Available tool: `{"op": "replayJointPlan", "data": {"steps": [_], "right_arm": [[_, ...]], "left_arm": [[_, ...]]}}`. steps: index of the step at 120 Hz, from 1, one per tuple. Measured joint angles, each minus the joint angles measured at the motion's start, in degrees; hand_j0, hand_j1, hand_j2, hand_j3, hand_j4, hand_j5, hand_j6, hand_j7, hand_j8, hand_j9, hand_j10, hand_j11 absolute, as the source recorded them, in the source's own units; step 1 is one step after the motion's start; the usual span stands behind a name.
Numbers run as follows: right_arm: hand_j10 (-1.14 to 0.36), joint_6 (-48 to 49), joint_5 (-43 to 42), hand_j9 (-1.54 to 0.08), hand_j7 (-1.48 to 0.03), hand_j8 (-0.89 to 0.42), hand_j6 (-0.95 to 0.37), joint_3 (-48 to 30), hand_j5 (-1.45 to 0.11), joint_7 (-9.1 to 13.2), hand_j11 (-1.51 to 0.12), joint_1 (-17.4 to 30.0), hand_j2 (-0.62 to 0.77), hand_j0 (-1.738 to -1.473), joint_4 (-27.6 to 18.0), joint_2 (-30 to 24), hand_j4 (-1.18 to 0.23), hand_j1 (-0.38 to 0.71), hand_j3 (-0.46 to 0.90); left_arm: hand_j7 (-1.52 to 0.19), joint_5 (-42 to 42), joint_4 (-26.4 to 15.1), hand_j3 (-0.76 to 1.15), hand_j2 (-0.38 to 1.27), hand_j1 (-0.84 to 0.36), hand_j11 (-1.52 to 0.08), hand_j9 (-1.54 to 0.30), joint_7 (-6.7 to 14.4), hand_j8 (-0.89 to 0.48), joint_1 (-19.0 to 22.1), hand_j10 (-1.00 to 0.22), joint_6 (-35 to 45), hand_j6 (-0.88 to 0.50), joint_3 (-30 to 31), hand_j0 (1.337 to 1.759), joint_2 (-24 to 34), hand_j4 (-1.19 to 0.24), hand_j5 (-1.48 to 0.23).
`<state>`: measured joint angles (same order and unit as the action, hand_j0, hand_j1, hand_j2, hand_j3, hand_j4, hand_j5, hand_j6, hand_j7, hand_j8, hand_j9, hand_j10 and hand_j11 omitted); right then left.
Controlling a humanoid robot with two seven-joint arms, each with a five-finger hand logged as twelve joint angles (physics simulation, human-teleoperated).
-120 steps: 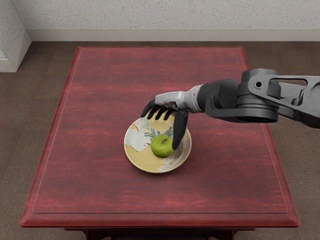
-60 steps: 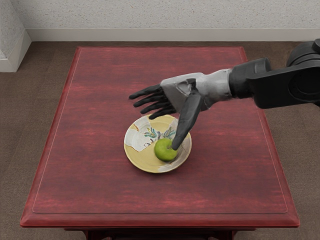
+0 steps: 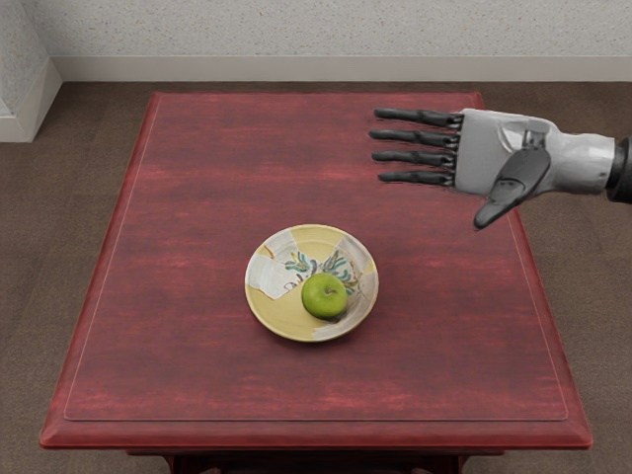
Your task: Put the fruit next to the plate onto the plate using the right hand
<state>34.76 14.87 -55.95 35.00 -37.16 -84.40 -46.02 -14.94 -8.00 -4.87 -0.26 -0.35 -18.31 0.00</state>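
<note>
Head view, single frame. Green apple (image 3: 325,295) sits on the yellow painted plate (image 3: 269,301), inside the rim and right of the plate's centre, partly covering the blue-green motif. Nothing touches it. The plate lies flat near the middle of the red wooden table (image 3: 188,197).

Right hand (image 3: 486,153): enters from the right edge and hangs over the table's far right part, well apart from plate and apple. It holds nothing. The four fingers (image 3: 410,137) are straight, parallel and slightly spread, pointing toward picture left. The thumb (image 3: 506,186) hangs down and toward the camera. Left arm does not show.

Why it lies so (judgement): the plate's shallow dish cradles the apple, which should keep a round fruit from rolling off. Its off-centre position, on the side the right arm comes from, suits a set-down from that side. The flat, empty hand, well clear of the plate, reads as a finished release, not an approach.

Orientation: apple is near-spherical, so no marked long axis. A small dark spot near its top looks like the stem dimple; if so, the stem axis stands roughly upright, tipped slightly away from the camera. Too small to be certain.

Status (judgement): fruit on plate, task appears met.
</note>
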Motion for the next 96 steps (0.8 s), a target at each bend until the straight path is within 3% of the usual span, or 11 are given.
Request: {"op": "replayJointPlan", "data": {"steps": [14, 30, 96], "right_arm": [[-0.04, 0.17, 2.37, -0.05, -0.06, -0.04, -0.04, -4.11, -0.05, 0.0, -0.05, 5.32, -0.01, -1.658, 1.0, -1.5, -0.04, -0.3, 0.0], [-0.04, 0.23, 4.54, -0.05, -0.05, -0.04, -0.04, -5.43, -0.05, 0.0, -0.05, 7.99, -0.01, -1.658, 1.88, -2.86, -0.04, -0.3, 0.0], [-0.04, 0.26, 5.13, -0.05, -0.05, -0.04, -0.04, -5.41, -0.05, 0.0, -0.05, 8.9, -0.01, -1.658, 3.43, -3.07, -0.04, -0.3, 0.0]], "left_arm": [[-0.32, 0.0, 0.0, 0.0, 0.05, 0.06, -0.32, -0.32, 0.0, -0.24, 0.0, -0.24, 0.0, -0.25, 0.01, 1.658, 0.0, -0.25, -0.32], [-0.32, 0.0, 0.0, 0.0, 0.05, 0.06, -0.32, -0.32, -0.01, -0.25, 0.0, -0.24, -0.01, -0.25, 0.01, 1.658, 0.0, -0.25, -0.32], [-0.32, 0.0, -0.25, 0.0, 0.05, 0.06, -0.32, -0.32, 0.01, -0.24, 0.16, -0.24, -0.02, -0.24, 0.02, 1.658, 0.0, -0.24, -0.32]]}}
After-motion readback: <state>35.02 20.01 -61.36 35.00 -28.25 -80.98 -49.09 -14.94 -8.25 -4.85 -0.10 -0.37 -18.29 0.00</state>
